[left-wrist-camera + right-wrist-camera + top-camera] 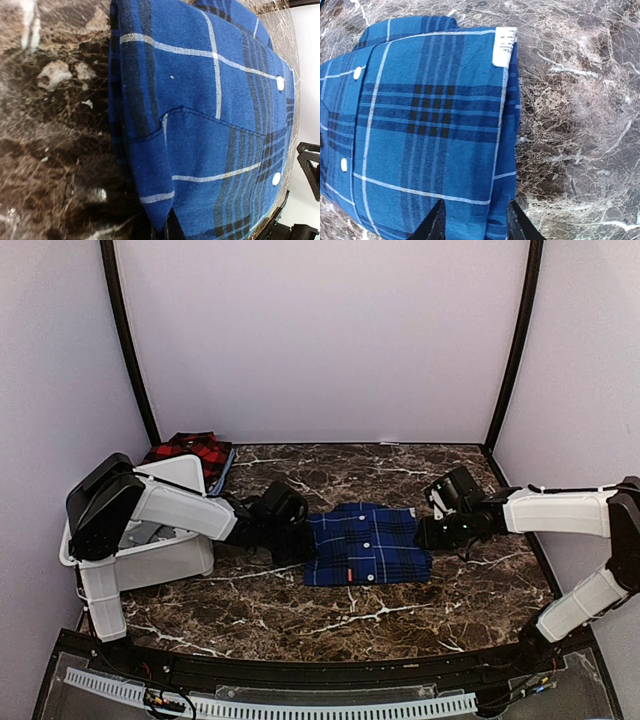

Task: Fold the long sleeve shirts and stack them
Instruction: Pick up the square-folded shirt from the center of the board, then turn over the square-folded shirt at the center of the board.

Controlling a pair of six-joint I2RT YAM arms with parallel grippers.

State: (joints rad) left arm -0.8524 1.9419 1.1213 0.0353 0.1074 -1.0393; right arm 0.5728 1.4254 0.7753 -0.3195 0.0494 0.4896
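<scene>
Right fingers (434, 226) astride blue shirt (366, 546) edge, left fingers (298, 540) at opposite edge

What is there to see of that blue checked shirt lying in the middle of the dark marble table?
The blue plaid shirt looks like soft woven cloth, crossed by thin white lines and darker bands. It lies flat on the dark marble table, folded into a compact rectangle. White buttons run down it, a chest pocket shows, and a white label sits at one edge. The right gripper straddles one edge with its fingers apart; the left gripper is at the opposite edge.
</scene>
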